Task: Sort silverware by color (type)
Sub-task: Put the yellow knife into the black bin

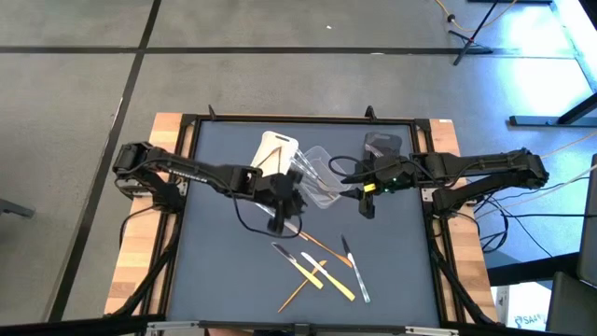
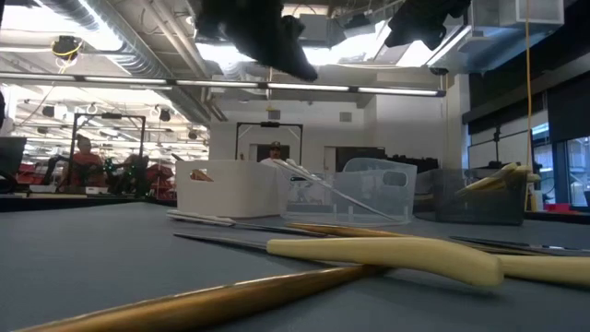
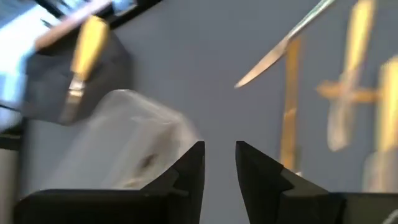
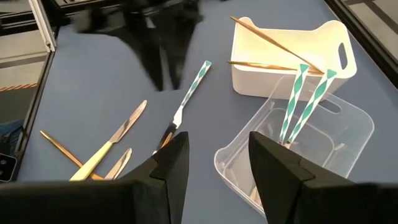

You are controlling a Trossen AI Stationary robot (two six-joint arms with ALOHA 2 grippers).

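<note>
The silverware [image 1: 317,266] below the empty, slightly spread left hand [image 1: 283,222] looks light, thin and slippery, so I would pinch mid-handle; the right hand [image 1: 366,207] is spread too.

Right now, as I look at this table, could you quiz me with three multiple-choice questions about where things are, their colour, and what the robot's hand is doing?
1. Which tub sits between the other two?
A. white tub
B. clear tub
C. dark grey tub

2. What colour are the sticks in the white tub?
A. teal-striped
B. tan-orange
C. black

3. How are the right arm's fingers?
A. apart, holding nothing
B. shut on a fork
C. clamped on a tub's rim

Answers:
1 B: from above, the clear tub lies between the white and the grey one.
2 B: the right wrist view shows tan-orange sticks across the white tub.
3 A: that view shows a wide gap with nothing in it.
</note>
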